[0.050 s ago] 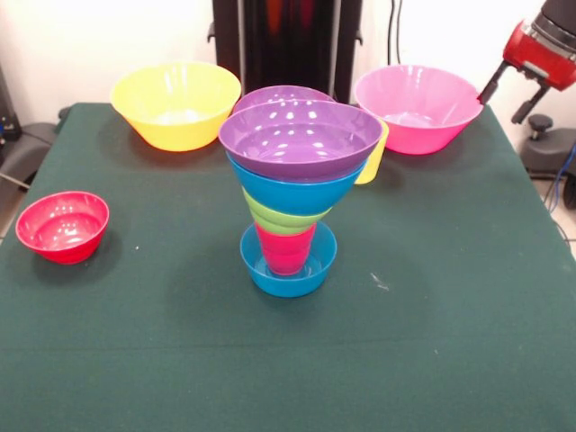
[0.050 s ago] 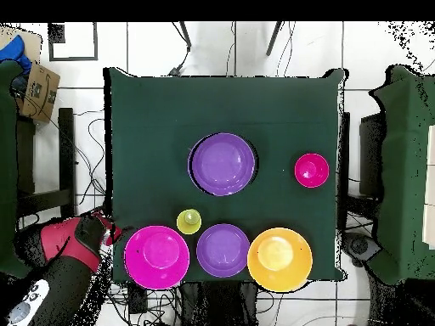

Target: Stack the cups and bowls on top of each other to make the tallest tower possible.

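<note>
The tower stands mid-table: a small blue bowl [image 1: 288, 279] as base, a red cup [image 1: 286, 252] in it, then a lime green bowl [image 1: 274, 220], a medium blue bowl [image 1: 292, 191] and a purple bowl [image 1: 301, 135] on top. From overhead only that purple bowl [image 2: 223, 163] shows. Behind it sit a second purple bowl [image 1: 279, 94], a yellow cup [image 1: 373, 162] partly hidden, a large yellow bowl [image 1: 175, 103] and a large pink bowl [image 1: 418, 108]. A small red bowl [image 1: 63, 225] stands alone. My gripper [image 1: 513, 90] hangs off the table corner beside the pink bowl, holding nothing I can see.
The green table [image 1: 135, 360] carries all the pieces. In the overhead view the arm [image 2: 76, 242] lies off the table's corner next to the pink bowl [image 2: 156, 256]. Chairs and cables surround the table; a cardboard box [image 2: 38, 92] sits on the floor.
</note>
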